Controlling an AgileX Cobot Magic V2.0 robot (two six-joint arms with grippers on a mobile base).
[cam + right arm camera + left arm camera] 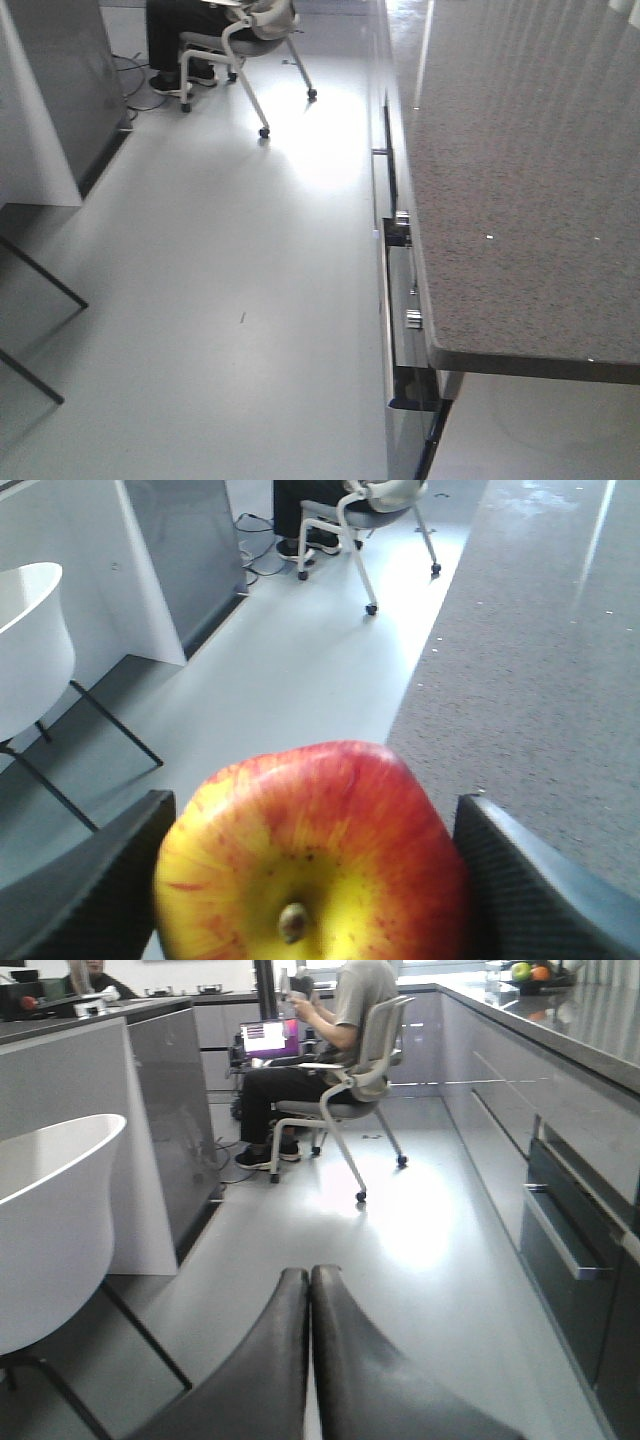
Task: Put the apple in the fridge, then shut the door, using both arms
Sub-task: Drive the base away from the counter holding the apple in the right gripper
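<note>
The apple [320,850] is red with yellow patches and its stem dimple faces the right wrist camera. My right gripper [312,810] is shut on it, one black finger [100,880] against each side, over the edge where the speckled counter meets the floor. My left gripper [310,1272] is shut with its two dark fingers pressed together and nothing between them, held above the grey floor. The fridge and its door are out of view. Neither gripper shows in the front view.
A speckled grey counter [520,180] runs along the right, with drawers and metal handles [405,320] below it. A person sits on a wheeled chair [350,1090] ahead. A white chair [50,1210] and a dark grey cabinet [170,1110] stand on the left.
</note>
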